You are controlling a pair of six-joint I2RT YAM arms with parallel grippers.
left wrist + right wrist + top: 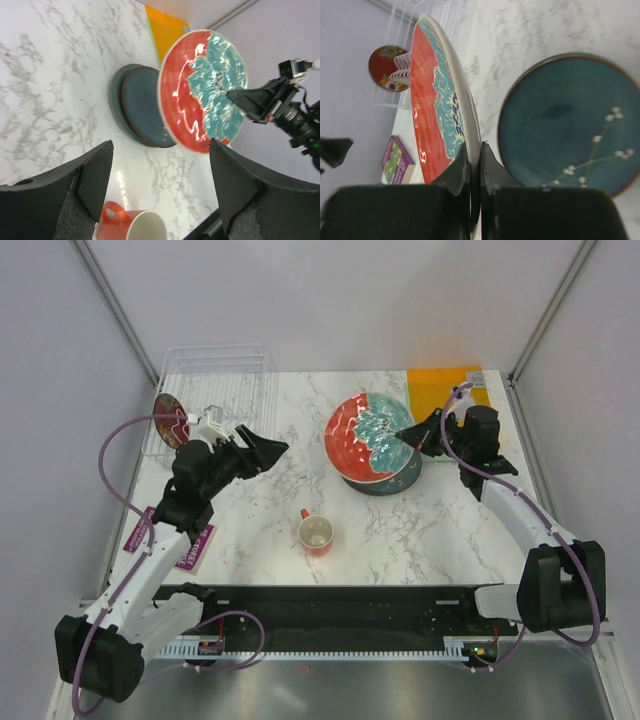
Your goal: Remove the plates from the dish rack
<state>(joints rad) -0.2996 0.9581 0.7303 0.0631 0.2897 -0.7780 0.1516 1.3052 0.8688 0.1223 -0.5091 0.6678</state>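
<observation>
**Third plate in hand, one left in the rack**

My right gripper point(475, 157) is pinched on the rim of the red and teal plate point(368, 435), holding it tilted over the stack, where the dark teal plate point(570, 120) lies on the grey-green plate point(116, 92). I cannot tell if its lower edge touches them. My left gripper point(268, 450) hangs empty, fingers apart, between rack and stack. As I judge it, two plates are unloaded, this one needs laying down, and the last red plate point(168, 412) stands in the dish rack point(225, 365).
</observation>
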